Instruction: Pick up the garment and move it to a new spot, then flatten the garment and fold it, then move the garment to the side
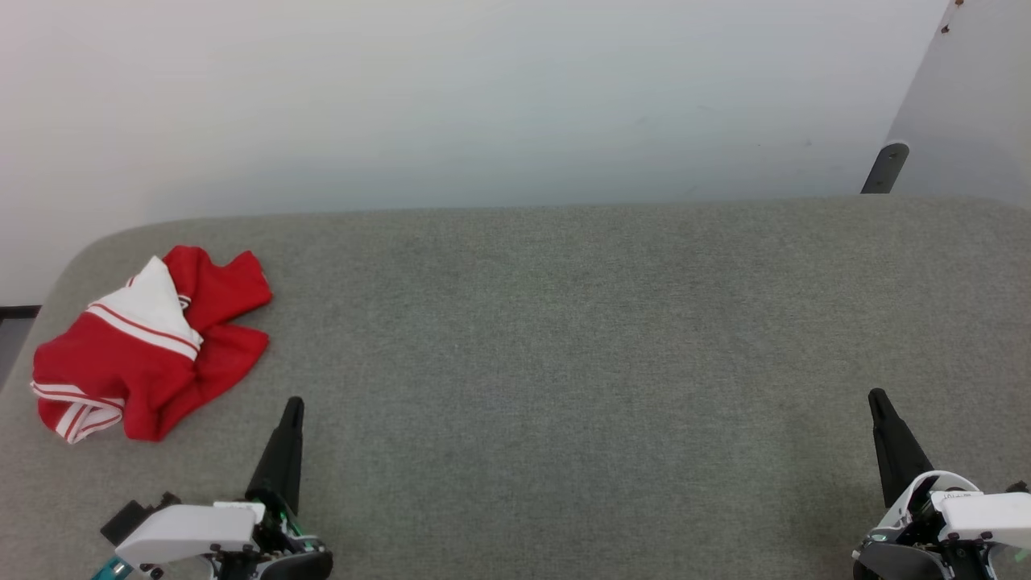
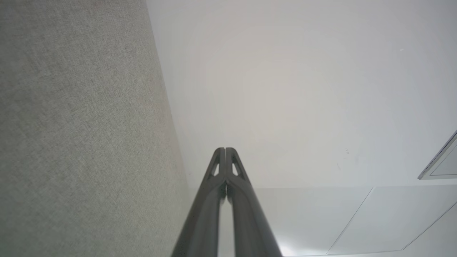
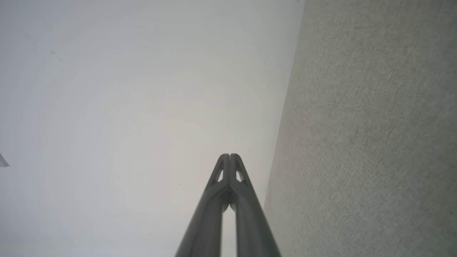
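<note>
Nearest, at the bottom L of the head view, was the left gripper (image 1: 292,407). Its 2 long dark fingers (image 1: 280,463) were pressed tight together, w/ nothing in them. At the bottom R, the right gripper (image 1: 877,400) was the same: 2 fingers pressed together, nothing held. The 2 grippers were well apart. Both pointed toward the far edge of the big grey-green fuzzy cloth table top (image 1: 564,322).

A bit past the left gripper & more to the L lay the garment (image 1: 145,362), a small red shirt w/ a white part & red-and-white stripes. It lay in a crumpled heap near the table's L edge, w/ 1 white part on top. It was apart from both grippers.

Far back stood a plain white wall (image 1: 483,97). At the far R, a short dark bar (image 1: 884,167) stuck up behind the table edge.
</note>
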{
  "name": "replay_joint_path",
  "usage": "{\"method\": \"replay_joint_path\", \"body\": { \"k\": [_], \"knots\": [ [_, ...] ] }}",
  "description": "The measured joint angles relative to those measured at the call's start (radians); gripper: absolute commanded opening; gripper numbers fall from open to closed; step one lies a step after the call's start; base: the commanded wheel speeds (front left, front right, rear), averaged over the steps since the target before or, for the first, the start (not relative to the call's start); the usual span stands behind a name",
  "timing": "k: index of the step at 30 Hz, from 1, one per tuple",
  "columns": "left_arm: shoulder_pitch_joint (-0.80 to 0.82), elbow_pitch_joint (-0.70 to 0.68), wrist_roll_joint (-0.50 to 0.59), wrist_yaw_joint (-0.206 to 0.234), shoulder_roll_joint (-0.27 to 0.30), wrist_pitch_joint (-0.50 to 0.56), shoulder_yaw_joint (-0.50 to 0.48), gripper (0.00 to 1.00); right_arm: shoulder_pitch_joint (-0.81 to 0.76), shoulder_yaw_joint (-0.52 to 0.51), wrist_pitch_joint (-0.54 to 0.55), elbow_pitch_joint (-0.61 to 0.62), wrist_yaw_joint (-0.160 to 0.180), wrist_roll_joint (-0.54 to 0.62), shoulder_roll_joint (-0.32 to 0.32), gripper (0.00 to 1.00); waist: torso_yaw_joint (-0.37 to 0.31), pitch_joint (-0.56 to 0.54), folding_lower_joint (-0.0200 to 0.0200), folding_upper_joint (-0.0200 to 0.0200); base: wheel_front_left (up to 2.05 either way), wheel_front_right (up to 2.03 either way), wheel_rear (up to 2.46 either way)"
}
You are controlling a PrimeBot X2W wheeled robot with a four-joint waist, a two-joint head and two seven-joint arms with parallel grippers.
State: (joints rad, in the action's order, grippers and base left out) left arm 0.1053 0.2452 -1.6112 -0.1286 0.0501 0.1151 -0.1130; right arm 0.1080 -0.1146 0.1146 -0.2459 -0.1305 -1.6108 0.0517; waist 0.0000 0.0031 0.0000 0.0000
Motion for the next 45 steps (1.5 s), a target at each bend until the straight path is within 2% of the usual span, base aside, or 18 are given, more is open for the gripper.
{"method": "replay_joint_path", "body": {
  "k": [19,20,27,34,39,45],
  "knots": [
    [0.0,0.0,0.0,0.0,0.0,0.0,0.0,0.0,0.0,0.0,0.0,0.0,0.0,0.0,0.0,0.0,0.0,0.0,0.0,0.0,0.0,0.0,0.0],
    [0.0,0.0,0.0,0.0,0.0,0.0,0.0,1.0,0.0,0.0,0.0,0.0,0.0,0.0,0.0,1.0,0.0,0.0,0.0,0.0,0.0,0.0,0.0],
    [-0.045,0.043,0.002,0.002,-0.01,-0.007,0.004,1.0,-0.036,0.0,-0.002,-0.048,0.0,0.0,-0.004,1.0,0.0,0.0,0.0,0.0,0.0,0.0,0.0],
    [-0.035,0.03,0.039,0.002,0.012,-0.042,0.015,1.0,-0.011,0.008,-0.026,-0.053,0.0,0.021,-0.001,1.0,0.0,0.002,0.0,0.0,0.0,0.0,0.0],
    [-0.025,0.03,0.094,0.002,0.035,-0.069,0.035,1.0,0.009,0.038,-0.058,-0.065,0.0,0.091,0.019,1.0,0.001,0.003,0.0,0.0,0.0,0.0,0.0],
    [-0.01,0.033,0.209,0.002,0.047,-0.094,0.035,1.0,0.036,0.066,-0.091,-0.088,0.0,0.188,0.035,1.0,0.001,0.004,0.0,0.0,0.0,0.0,0.0]
  ]
}}
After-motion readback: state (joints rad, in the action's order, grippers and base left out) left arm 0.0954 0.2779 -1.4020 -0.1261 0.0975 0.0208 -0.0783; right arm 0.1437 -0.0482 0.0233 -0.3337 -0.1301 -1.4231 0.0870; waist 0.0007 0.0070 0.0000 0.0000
